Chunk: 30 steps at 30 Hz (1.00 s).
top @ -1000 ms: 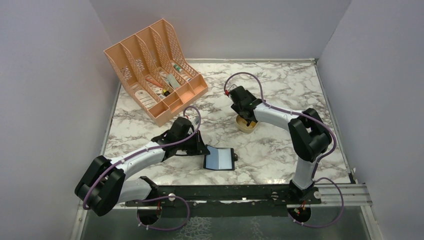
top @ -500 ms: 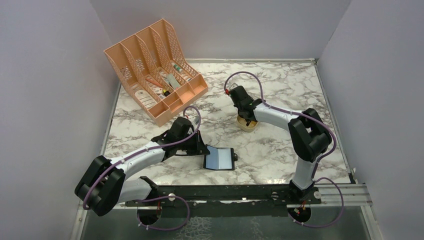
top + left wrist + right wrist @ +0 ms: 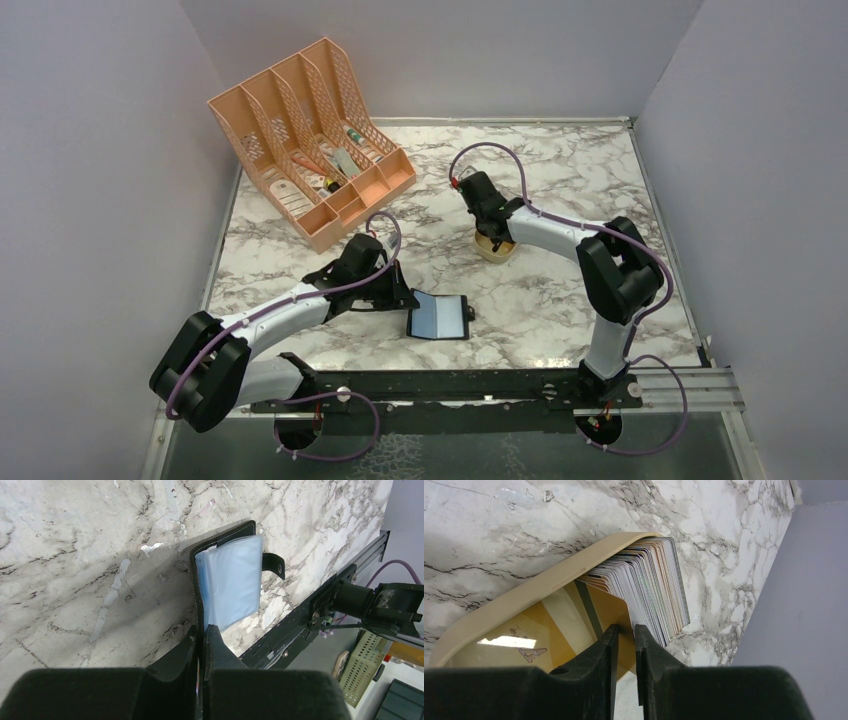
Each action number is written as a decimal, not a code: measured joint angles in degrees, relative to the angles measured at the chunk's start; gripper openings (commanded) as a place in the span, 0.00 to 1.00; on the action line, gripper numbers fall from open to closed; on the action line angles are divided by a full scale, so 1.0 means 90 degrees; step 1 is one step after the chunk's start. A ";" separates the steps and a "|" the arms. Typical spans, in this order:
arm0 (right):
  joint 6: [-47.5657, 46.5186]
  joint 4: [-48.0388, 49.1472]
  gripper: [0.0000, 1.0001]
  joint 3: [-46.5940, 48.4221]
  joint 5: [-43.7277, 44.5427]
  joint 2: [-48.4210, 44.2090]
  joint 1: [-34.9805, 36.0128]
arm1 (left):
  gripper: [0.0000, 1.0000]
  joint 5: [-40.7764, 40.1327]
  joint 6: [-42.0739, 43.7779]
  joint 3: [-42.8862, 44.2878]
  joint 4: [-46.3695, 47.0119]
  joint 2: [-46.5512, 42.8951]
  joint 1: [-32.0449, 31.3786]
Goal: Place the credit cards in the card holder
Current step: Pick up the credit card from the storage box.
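In right wrist view, credit cards (image 3: 649,585) packed in tin (image 3: 524,597), unseen overhead

free: marble (image 3: 470,280) between card holder (image 3: 438,317) and tin (image 3: 493,250) | blocked: organiser (image 3: 310,140) far-left

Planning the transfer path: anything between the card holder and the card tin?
Nothing: the top view shows only bare marble table between the card holder and the tin.

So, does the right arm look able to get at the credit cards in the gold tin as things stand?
Probably yes: the right gripper sits inside the open gold tin, its tips right at the near edge of the stacked credit cards, with nothing in between.
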 measured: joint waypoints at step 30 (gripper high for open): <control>0.0010 -0.0240 0.01 0.0000 -0.0194 -0.0301 0.0000 | 0.00 0.0000 -0.0002 -0.0005 -0.0002 -0.0056 0.0000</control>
